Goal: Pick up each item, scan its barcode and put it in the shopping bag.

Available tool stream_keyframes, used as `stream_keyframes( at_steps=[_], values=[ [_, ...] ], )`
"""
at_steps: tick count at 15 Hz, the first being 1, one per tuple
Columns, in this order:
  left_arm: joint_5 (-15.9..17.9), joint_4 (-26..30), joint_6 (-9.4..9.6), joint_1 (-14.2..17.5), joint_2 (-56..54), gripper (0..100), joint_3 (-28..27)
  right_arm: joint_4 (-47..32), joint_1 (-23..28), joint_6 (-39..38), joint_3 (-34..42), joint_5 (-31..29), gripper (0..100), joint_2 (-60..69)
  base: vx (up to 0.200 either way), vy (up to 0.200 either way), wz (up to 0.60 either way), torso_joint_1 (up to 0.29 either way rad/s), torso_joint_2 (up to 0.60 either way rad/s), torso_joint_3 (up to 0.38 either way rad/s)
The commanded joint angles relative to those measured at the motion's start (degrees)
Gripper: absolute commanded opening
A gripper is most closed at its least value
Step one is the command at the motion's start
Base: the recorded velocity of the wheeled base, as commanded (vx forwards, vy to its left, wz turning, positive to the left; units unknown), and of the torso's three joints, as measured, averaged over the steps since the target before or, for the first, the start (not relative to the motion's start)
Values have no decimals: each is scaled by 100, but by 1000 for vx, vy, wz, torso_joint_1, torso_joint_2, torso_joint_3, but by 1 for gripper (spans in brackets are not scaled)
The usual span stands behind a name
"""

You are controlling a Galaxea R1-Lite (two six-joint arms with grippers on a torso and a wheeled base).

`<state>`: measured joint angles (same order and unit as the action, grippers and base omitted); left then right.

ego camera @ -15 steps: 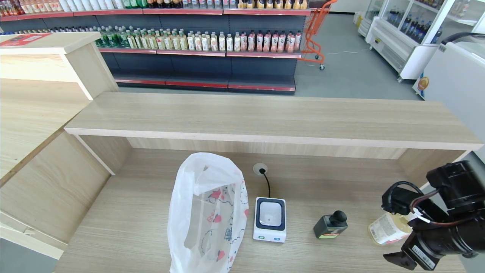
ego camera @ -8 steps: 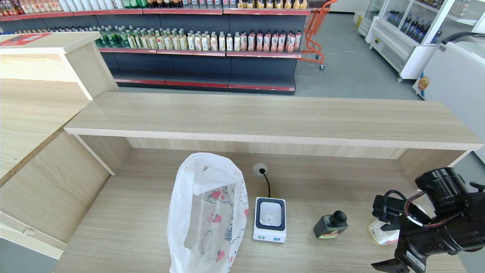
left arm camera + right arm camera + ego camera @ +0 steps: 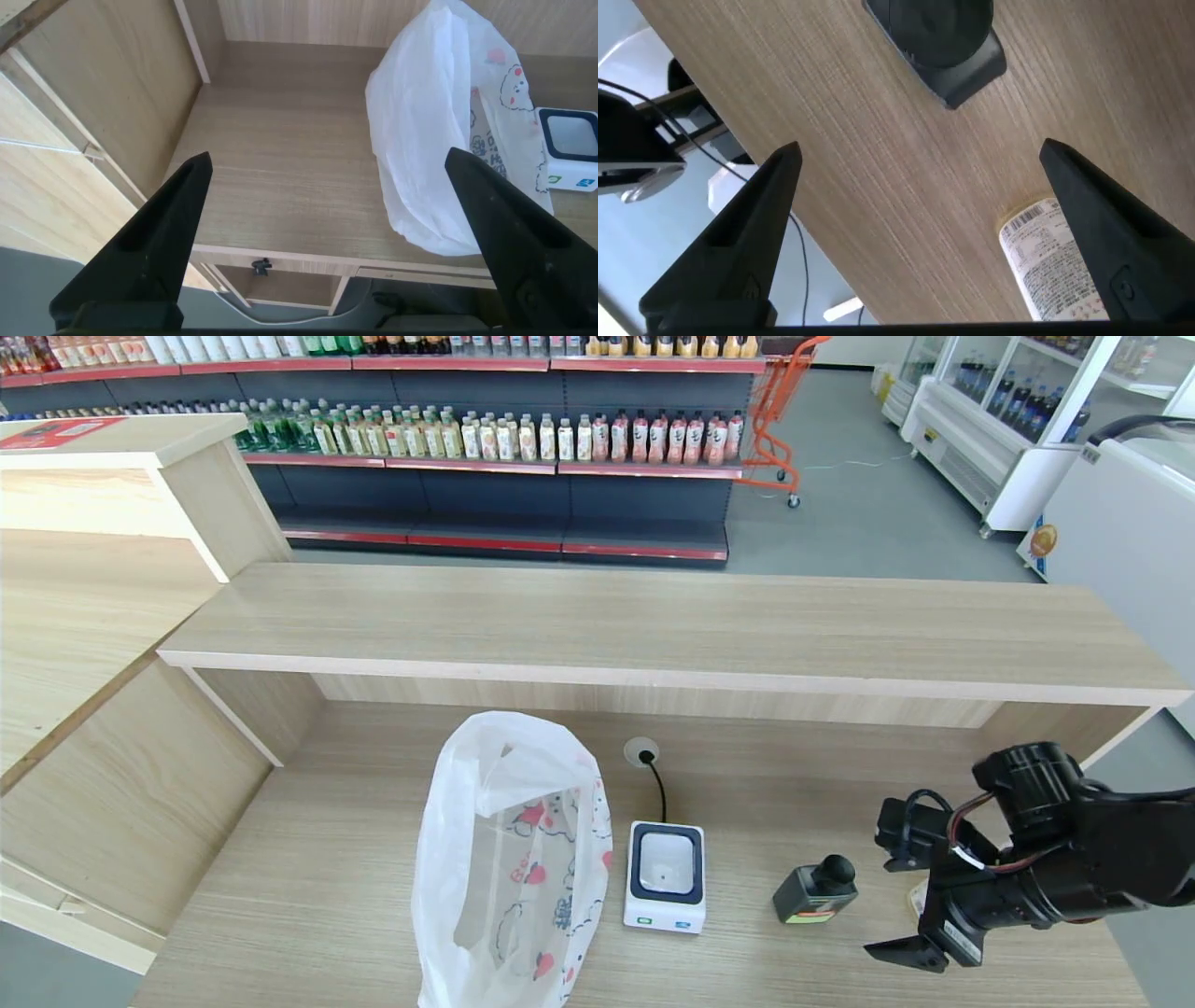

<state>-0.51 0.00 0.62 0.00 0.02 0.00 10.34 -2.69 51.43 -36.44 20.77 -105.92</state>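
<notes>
Right gripper [image 3: 920, 154] hangs low over the counter [image 3: 308, 896] close to its right edge, fingers spread wide and nothing between them. Under it the pale bottle [image 3: 1050, 252] appears to lie on its side, barcode label facing up, nearer one finger than the other and touching neither. Farther in from that edge the dark bottle [image 3: 815, 891] stands upright, apart from the pale one. Beyond it, about midway along the counter and halfway from front to back, sits the scanner [image 3: 665, 875], window up, its cable running toward the back. The bag [image 3: 509, 859] stands open just beside the scanner on its left, and I can make out no item inside. Left gripper [image 3: 327, 159] is also spread and empty, held off the front-left corner and facing the bag. By my reading the first pick is in hand, with both bottles unscanned. Next the right gripper needs to centre on the dark bottle, come down and close across its body, squarely enough that it does not tip over. After the lift, the barcode must be turned down toward the scanner window.
</notes>
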Motion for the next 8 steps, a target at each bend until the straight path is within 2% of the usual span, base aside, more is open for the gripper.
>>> stream_keyframes(
  at_steps=[1, 8],
  values=[
    [-2, 0, 8, 0, -2, 100, 0, 21, -117, 16, -197, 50, 100, -271, 0, 0, 0, 0, 0, 0],
    [-2, 0, 8, 0, -2, 100, 0, 30, -363, 183, -593, 76, 100, -851, 0, 0, 0, 0, 0, 0]
  ],
)
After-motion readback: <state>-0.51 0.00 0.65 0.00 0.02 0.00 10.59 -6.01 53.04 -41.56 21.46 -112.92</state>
